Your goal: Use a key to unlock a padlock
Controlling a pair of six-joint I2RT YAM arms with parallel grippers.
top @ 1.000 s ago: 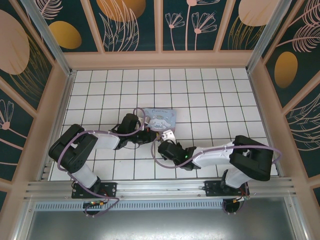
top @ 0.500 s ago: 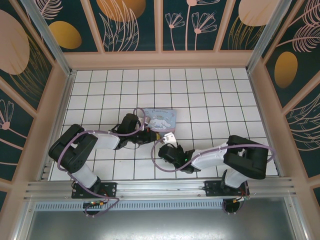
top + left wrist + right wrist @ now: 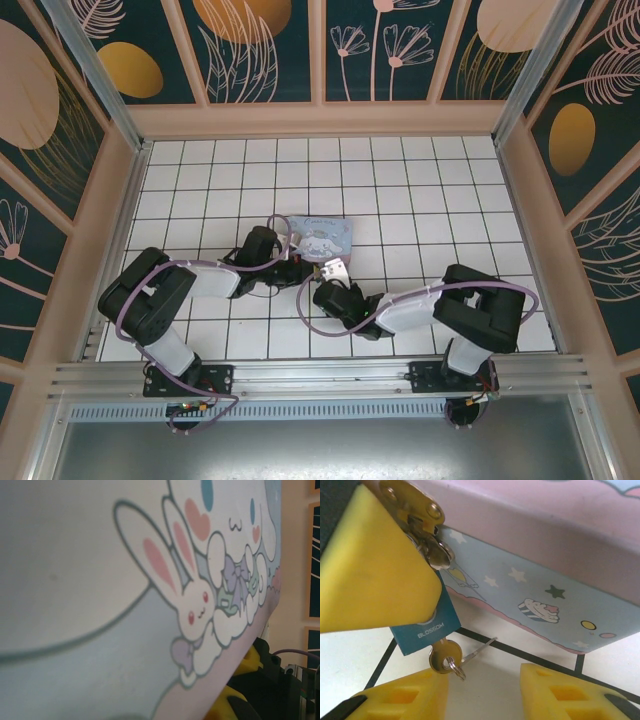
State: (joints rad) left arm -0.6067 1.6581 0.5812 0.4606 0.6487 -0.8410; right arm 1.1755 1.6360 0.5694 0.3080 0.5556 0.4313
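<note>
The right gripper (image 3: 485, 687) has its two yellow fingers (image 3: 395, 700) spread, with bare tile between them and nothing pinched. Just above the finger nearer the lock hangs the small round-headed brass key (image 3: 441, 657), which sits at the bottom edge of the small flat dark-blue padlock (image 3: 427, 622) printed "BLOSSOM". A thin wire ring and a silvery sliver (image 3: 479, 650) dangle from the key's head. Whether that finger touches the key is unclear. The padlock hangs under a brass hasp (image 3: 415, 505) on the front wall of the pastel-blue cartoon-print box (image 3: 545, 565). A big yellow block (image 3: 370, 565) coming in from the upper left covers the padlock's top.

The left gripper (image 3: 302, 268) is nearly shut at the padlock, at the middle of the box's front side; what it pinches, if anything, cannot be made out. Its wrist camera sits very close to the lid's rabbit print (image 3: 192, 605).

Both arms reach low from their bases at the near edge. Their forearms bend inward so that the two wrists meet in front of the box, with purple cables (image 3: 320, 320) looping along them.

The table (image 3: 400, 180) is white tile with dark grid lines. Peach-framed walls (image 3: 260, 50) with dark teal floral panels enclose it.
</note>
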